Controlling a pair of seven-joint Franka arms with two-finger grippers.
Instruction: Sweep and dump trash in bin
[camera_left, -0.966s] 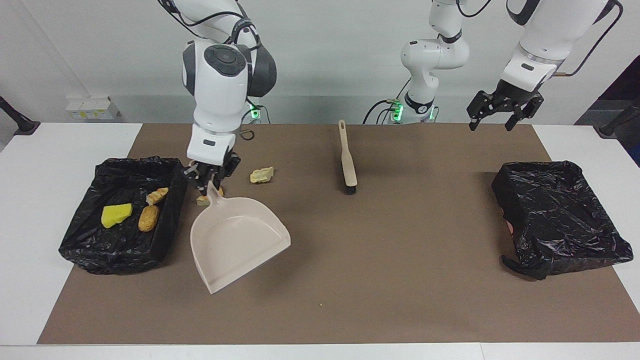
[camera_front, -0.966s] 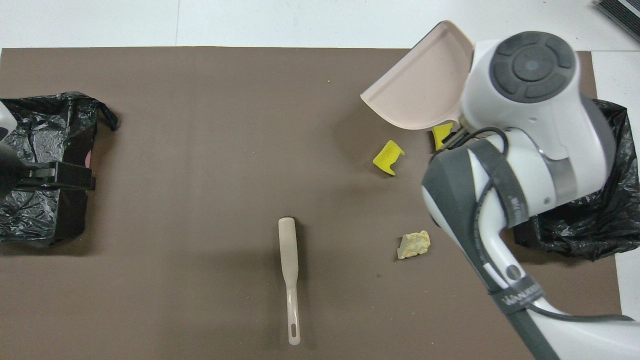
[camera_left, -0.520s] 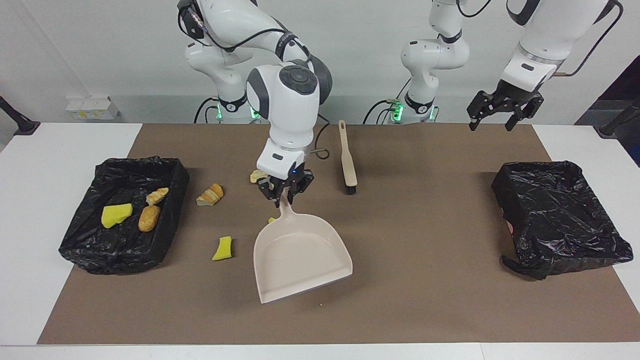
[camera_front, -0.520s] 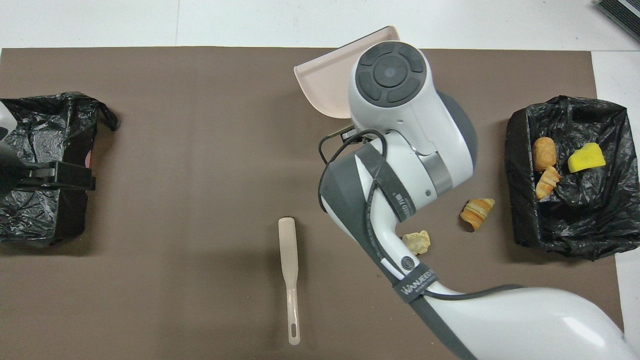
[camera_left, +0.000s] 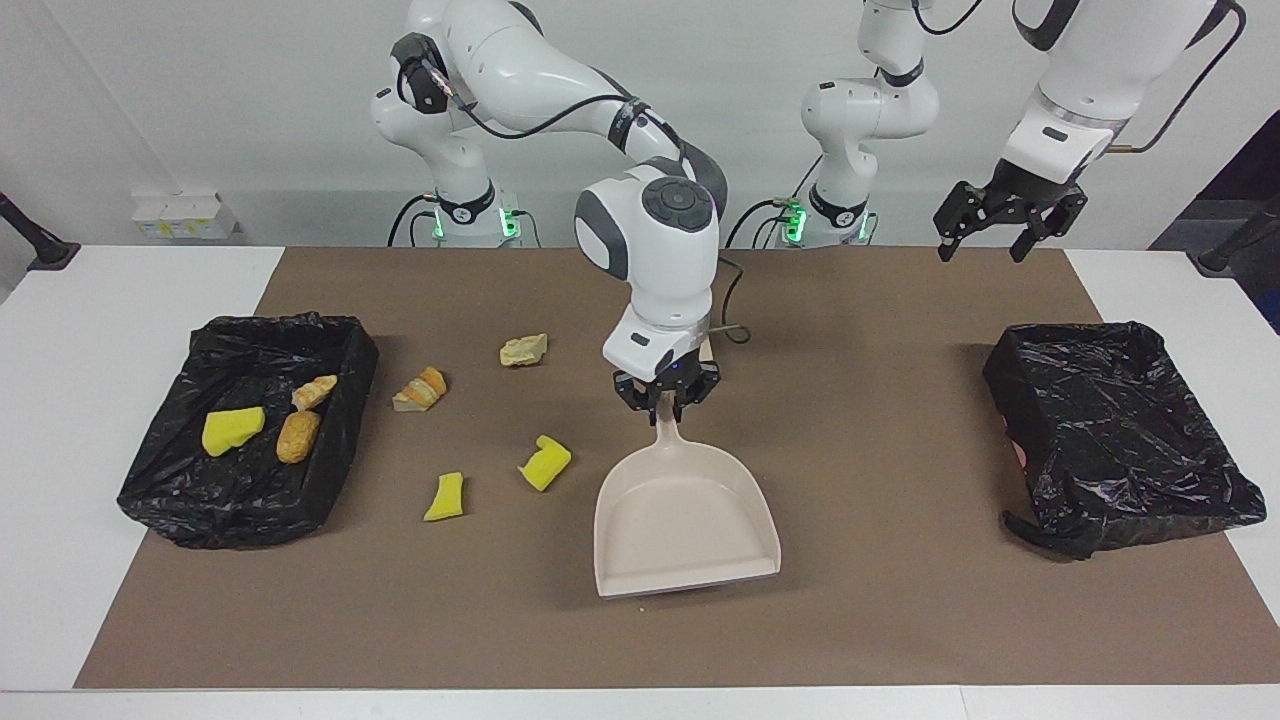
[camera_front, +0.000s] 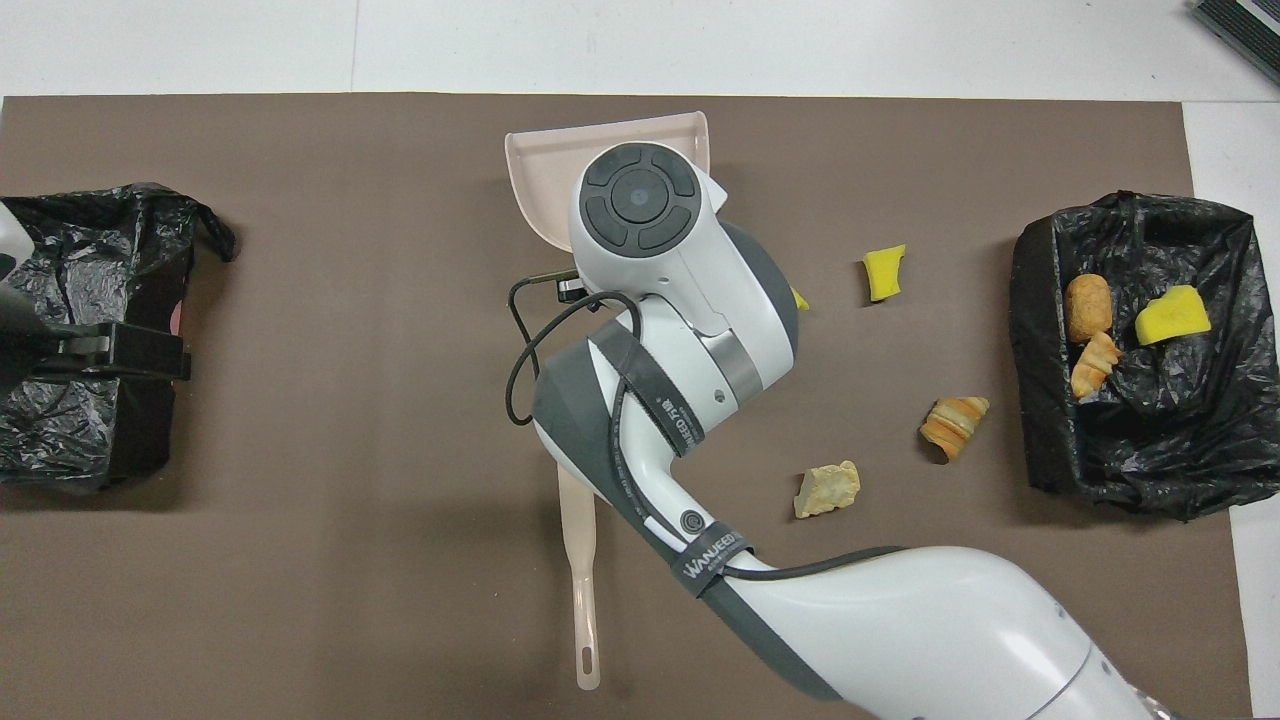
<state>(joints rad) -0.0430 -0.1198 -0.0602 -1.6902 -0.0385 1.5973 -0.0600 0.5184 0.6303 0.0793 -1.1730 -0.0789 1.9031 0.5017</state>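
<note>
Grip: my right end effector (camera_left: 665, 398) clamps the beige plastic dustpan (camera_left: 686, 522) by its handle, frame centre, pan empty for scooping.
Trash: yellow sponge scraps (camera_left: 545, 463), centre-left.
Left end effector (camera_left: 1005, 222): apart, waiting upper right.

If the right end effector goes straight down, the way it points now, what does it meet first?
The right end effector is shut on the dustpan's handle and points down at the brown mat. Probably the dustpan itself meets the mat first; how high it hangs is unclear.
</note>
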